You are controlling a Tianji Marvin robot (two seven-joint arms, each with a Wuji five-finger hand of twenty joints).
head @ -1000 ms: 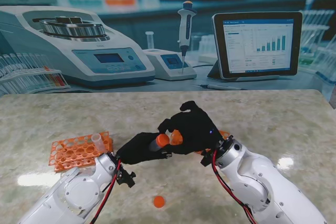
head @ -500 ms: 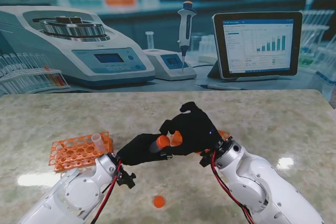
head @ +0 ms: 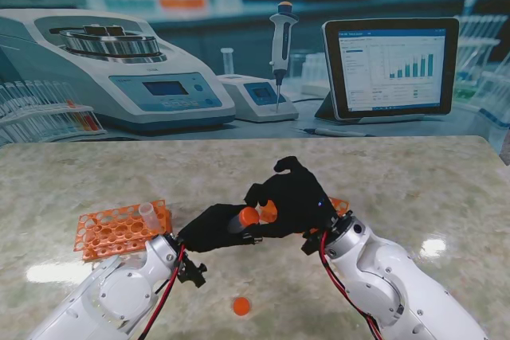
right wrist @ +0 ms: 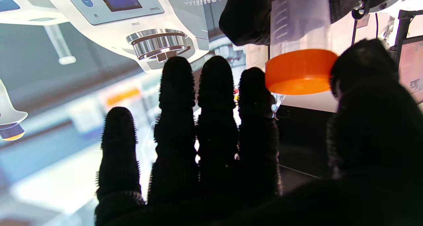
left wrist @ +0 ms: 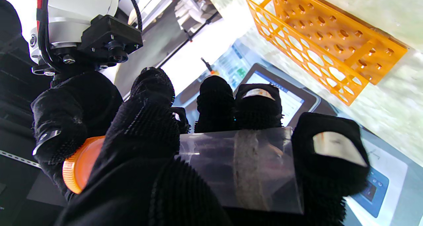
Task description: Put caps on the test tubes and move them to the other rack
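The left hand [head: 213, 227] is gripping the test tube [left wrist: 238, 168] above the table's near middle, steadying it so the right hand [head: 291, 197], fingers spread, thumb touching, is seating the orange cap [right wrist: 299, 70].

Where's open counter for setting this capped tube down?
Bare marble lies right of the right hand, and far beyond both hands toward the backdrop. Crowded: the orange rack by the left hand, and the loose cap nearer to me.
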